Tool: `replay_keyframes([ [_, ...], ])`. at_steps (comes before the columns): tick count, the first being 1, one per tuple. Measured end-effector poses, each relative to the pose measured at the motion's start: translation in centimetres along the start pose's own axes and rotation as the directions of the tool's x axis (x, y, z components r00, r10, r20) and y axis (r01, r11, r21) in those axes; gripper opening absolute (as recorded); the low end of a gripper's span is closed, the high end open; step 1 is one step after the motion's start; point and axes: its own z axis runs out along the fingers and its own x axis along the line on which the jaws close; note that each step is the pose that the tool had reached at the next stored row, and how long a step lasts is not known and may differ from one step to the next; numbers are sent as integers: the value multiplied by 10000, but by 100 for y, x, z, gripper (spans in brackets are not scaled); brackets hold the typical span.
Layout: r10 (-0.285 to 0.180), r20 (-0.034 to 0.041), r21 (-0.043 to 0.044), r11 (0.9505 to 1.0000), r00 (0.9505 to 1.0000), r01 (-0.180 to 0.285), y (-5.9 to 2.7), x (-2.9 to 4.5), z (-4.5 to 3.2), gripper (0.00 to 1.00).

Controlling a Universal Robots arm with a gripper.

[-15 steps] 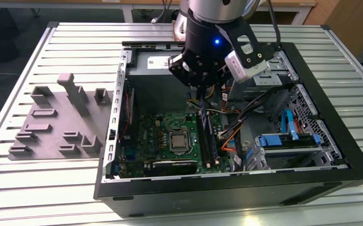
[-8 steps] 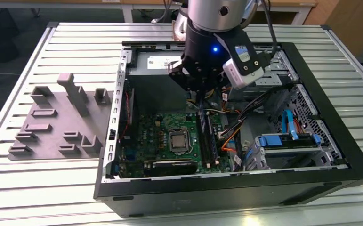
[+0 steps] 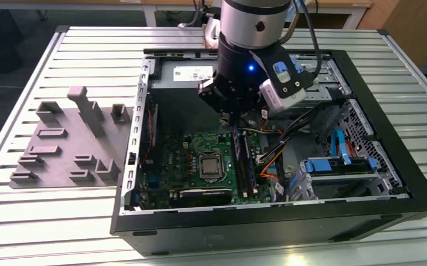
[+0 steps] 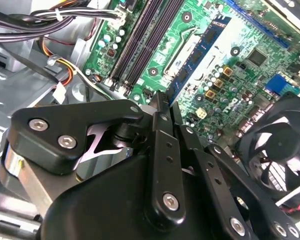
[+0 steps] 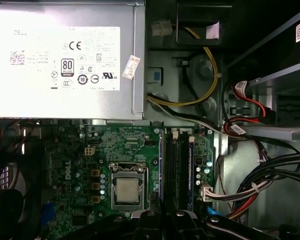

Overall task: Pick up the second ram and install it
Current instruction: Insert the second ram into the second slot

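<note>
Hanging over the open case [image 3: 390,166], the gripper [image 3: 230,115] sits just above the far end of the black slots [image 3: 241,166] on the green board [image 3: 191,163]. In the second wrist view its black fingers [image 4: 162,130] are drawn narrow, pressed nearly together, with a blue ram stick clearly sticking out from between them. A long dark stick that looks like the ram [image 3: 237,152] stands on edge in the slots directly under the gripper in the exterior view; whether it is fully seated cannot be told. In the first wrist view the slots [image 5: 177,165] run beside the bare processor [image 5: 127,190]. The grey fixture [image 3: 69,147] lies on the table [image 3: 43,221], at the exterior view's left of the case.
</note>
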Motion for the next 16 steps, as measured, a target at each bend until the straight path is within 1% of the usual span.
replay_keyframes([
  [6, 26, 0, 1, 10000, 10000, -26, 0, -6, 109, 14],
  [11, 79, 1, -2, 10000, 10000, -79, 0, -55, 194, 14],
  [13, 99, 0, -2, 10000, 10000, -99, 0, -60, 214, 14],
  [16, 100, 0, 1, 9999, 9999, -100, 0, -60, 214, 14],
])
